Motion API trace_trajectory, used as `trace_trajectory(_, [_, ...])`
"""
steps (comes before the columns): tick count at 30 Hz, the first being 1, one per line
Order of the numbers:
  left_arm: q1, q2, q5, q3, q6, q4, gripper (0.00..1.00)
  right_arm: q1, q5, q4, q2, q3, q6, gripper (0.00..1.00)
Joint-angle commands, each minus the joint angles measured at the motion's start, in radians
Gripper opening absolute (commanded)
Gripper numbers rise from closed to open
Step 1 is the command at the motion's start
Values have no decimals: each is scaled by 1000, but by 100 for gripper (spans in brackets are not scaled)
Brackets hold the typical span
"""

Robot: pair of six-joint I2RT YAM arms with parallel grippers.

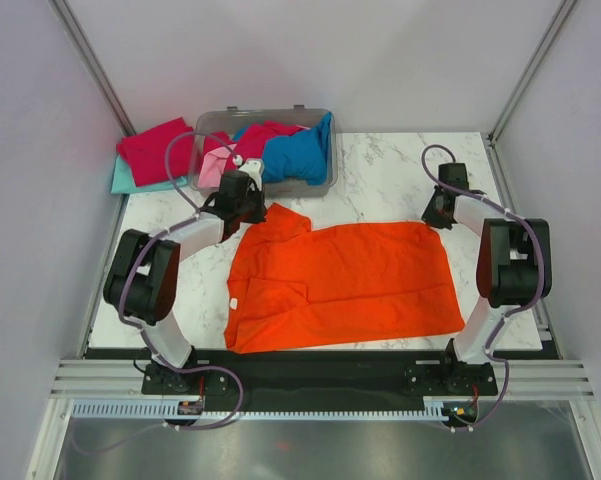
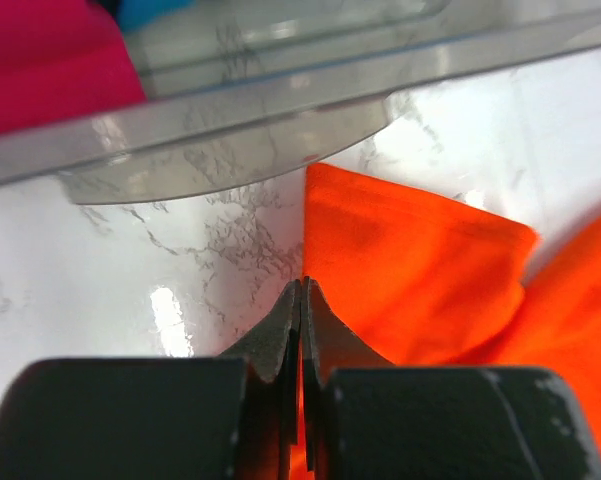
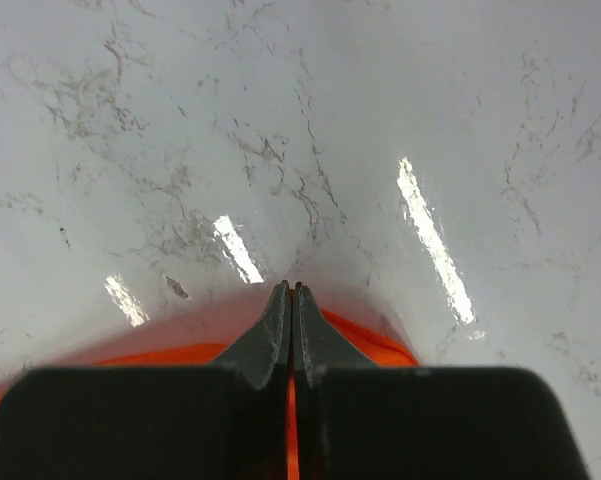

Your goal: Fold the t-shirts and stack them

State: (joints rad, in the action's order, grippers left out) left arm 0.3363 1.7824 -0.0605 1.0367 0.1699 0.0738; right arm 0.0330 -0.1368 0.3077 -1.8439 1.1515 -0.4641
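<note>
Now the orange t-shirt [image 1: 345, 285] lies flat mid-frame, its long axis running left to right. The left gripper [image 2: 302, 288] pinches its upper-left corner and the right gripper [image 3: 291, 292] its upper-right, jaws pressed together on cloth.

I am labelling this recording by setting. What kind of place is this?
Probably a robotics lab cell: plain walls on a metal frame enclose a marble-pattern table, with a left arm and right arm bolted at its near edge, holding an orange t-shirt.
</note>
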Motion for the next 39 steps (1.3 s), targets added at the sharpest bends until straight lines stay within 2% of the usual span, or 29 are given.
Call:
trace_trajectory(1, [3,-142,34,-21,20,3,2,-1,6,30,86,-4,24,0])
trace_trajectory(14, [23,-409,57,-159,89,-68,2,1,46,71,311,-113,12,0])
trace_trajectory(17, [24,-423,97,-173,103,-101,2,-1,52,71,348,-151,12,0])
trace_trajectory(21, [30,-416,73,-145,98,-131,2,-1,52,73,373,-190,15,0])
trace_trajectory(25, [47,-478,73,-178,108,-146,2,1,51,73,413,-231,9,0])
trace_trajectory(30, [112,-618,125,-265,149,-189,2,1,29,76,466,-295,-5,0])
trace_trajectory(39, [237,-778,240,-296,203,-353,2,10,-37,119,600,-357,-8,0])
